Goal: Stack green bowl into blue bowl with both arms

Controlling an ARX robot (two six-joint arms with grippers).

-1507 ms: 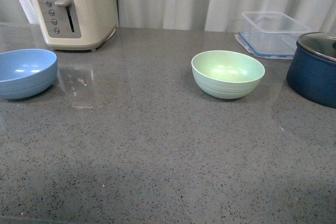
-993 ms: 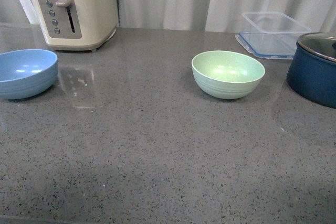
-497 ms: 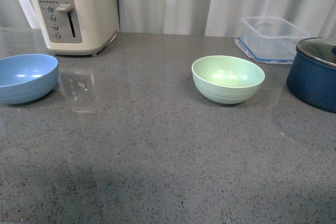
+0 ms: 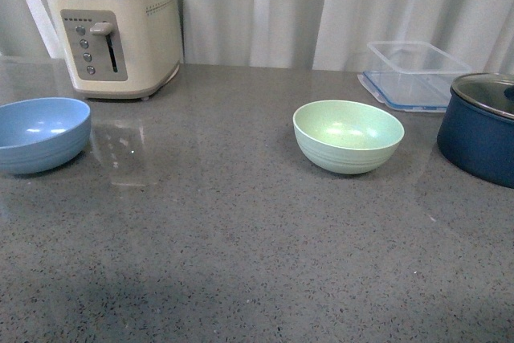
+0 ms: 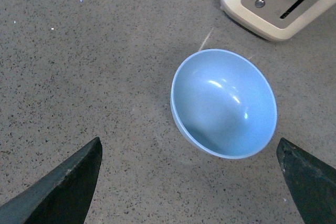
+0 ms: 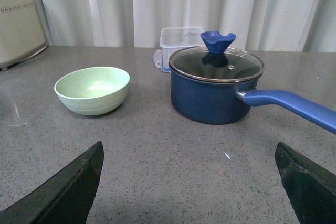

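Observation:
The green bowl (image 4: 348, 135) stands upright and empty on the grey counter, right of centre; it also shows in the right wrist view (image 6: 92, 90). The blue bowl (image 4: 38, 134) stands upright and empty at the far left; it also shows in the left wrist view (image 5: 224, 103). Neither arm shows in the front view. My left gripper (image 5: 189, 153) is open, above the counter, with the blue bowl just ahead of its fingertips. My right gripper (image 6: 189, 153) is open and low over the counter, well short of the green bowl.
A cream toaster (image 4: 116, 34) stands at the back left, close behind the blue bowl. A clear plastic container (image 4: 414, 70) sits at the back right. A dark navy pot with a glass lid (image 6: 215, 85) and a long blue handle (image 6: 294, 107) stands right of the green bowl.
The front view has tilted up: all objects sit lower in the picture and more of the toaster and curtain shows. The bowls have not moved on the counter.

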